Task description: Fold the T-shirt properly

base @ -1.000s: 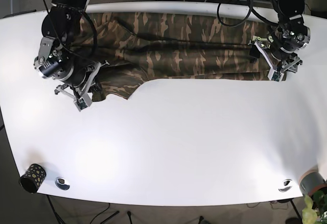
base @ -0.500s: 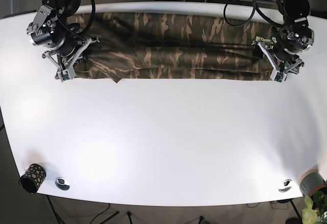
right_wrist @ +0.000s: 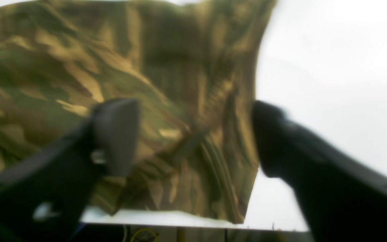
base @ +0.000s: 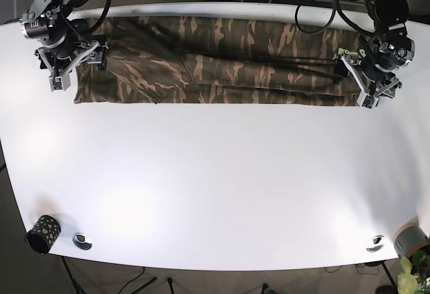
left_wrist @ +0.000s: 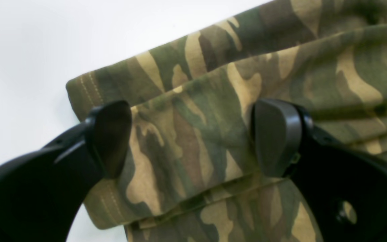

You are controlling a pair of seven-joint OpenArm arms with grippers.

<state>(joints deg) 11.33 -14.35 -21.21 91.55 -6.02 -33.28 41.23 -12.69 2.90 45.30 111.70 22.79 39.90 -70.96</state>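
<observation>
Base view: white table (base: 215,173), dark floor and cables beyond its far edge. The camouflage T-shirt (base: 215,62) lies as a long folded band along the far side of the table, reaching from arm to arm. Right gripper (base: 64,66) sits over the shirt's end on this view's left; left gripper (base: 366,82) sits at the opposite end. A small spotted cup (base: 42,233) stands at the near left corner of the table, well apart from the shirt.

Left wrist view: bare white tabletop (left_wrist: 29,40) at upper left. The left gripper (left_wrist: 193,137) has its jaws spread wide, released, with layered shirt fabric (left_wrist: 213,111) below and between them; stitched hems show at the corner. Whether the fingers (left_wrist: 275,134) touch the cloth cannot be told.

Right wrist view: blurred. The right gripper (right_wrist: 193,137) is likewise spread apart, nothing clamped; shirt fabric (right_wrist: 113,67) spans the gap, its edge against the white table (right_wrist: 331,67).
</observation>
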